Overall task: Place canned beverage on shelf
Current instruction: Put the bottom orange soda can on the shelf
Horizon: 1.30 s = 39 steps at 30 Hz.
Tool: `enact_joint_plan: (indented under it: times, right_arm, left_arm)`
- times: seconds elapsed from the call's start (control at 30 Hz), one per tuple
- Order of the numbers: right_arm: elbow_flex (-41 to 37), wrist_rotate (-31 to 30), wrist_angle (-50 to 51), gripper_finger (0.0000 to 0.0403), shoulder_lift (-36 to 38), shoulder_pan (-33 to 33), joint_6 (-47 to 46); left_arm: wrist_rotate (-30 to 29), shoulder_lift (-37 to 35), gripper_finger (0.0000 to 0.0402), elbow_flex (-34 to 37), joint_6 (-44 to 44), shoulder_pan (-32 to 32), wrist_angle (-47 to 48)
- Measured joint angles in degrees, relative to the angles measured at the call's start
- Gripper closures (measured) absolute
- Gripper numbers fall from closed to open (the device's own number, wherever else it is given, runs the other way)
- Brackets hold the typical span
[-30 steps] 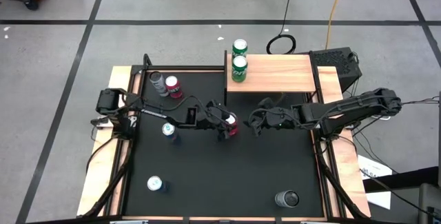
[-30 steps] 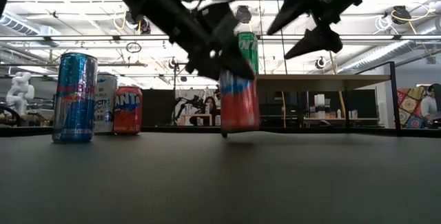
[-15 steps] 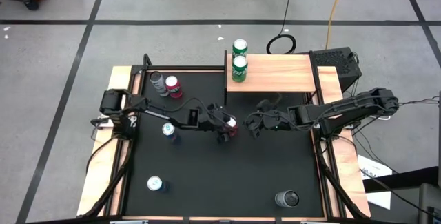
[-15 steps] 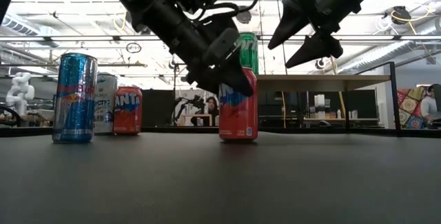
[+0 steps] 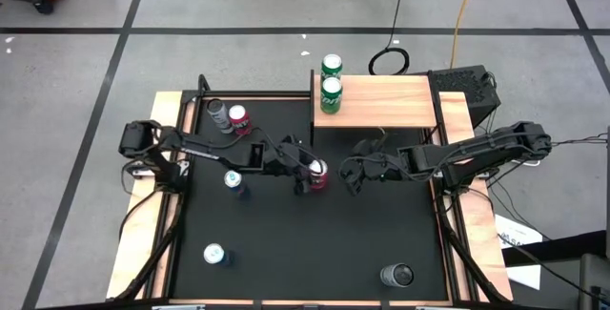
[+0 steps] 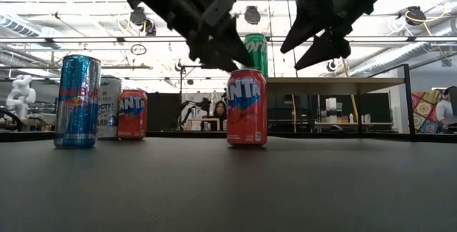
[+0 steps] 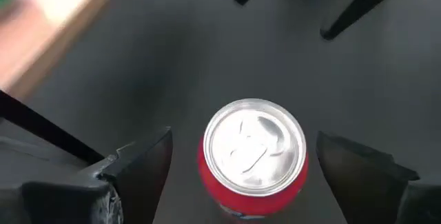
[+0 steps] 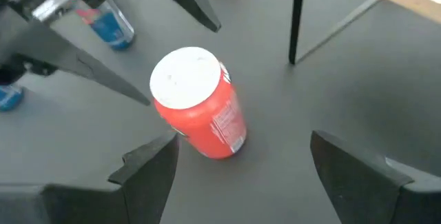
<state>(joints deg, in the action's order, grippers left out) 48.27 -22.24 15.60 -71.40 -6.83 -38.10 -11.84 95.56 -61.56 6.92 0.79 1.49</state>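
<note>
Two grippers bracket the upright red aluminium soda can (image 6: 246, 108) on the black desk mat (image 5: 305, 243). Your left gripper (image 6: 218, 43) hangs open above it; your right gripper (image 8: 241, 169) stands open alongside. Centre the right fingers about the can body, close squarely, then lift toward the light-brown wooden shelf (image 5: 386, 100).

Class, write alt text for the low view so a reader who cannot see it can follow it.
A red Fanta can stands upright on the black tabletop, with the left gripper open just above it and the right gripper open, higher, at its other side. Three more cans stand to the left, and a green can sits on the shelf behind.
</note>
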Motion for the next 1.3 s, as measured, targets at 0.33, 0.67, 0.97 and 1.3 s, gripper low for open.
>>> enact_joint_plan:
  times: [0.33,0.67,0.97,1.3]
  right_arm:
    - [0.0,-0.19,-5.12,0.0089,0.0,0.0,-0.2]
    - [0.4,-0.55,-14.13,0.0089,-0.56,0.0,2.24]
    - [14.7,-5.18,-3.74,0.0089,-10.0,-0.02,4.15]
    - [25.64,-2.69,11.55,0.0086,-20.08,-0.03,5.79]
  left_arm:
    - [3.24,-10.29,0.0052,-0.45,3.01,-0.63,1.92]
    - [-1.81,-19.09,0.0052,-0.74,-0.26,-2.06,1.92]
    - [-3.39,-22.53,0.0052,-0.74,0.08,-3.26,2.18]
    - [-6.37,-24.38,0.0052,-0.72,0.25,-3.45,7.07]
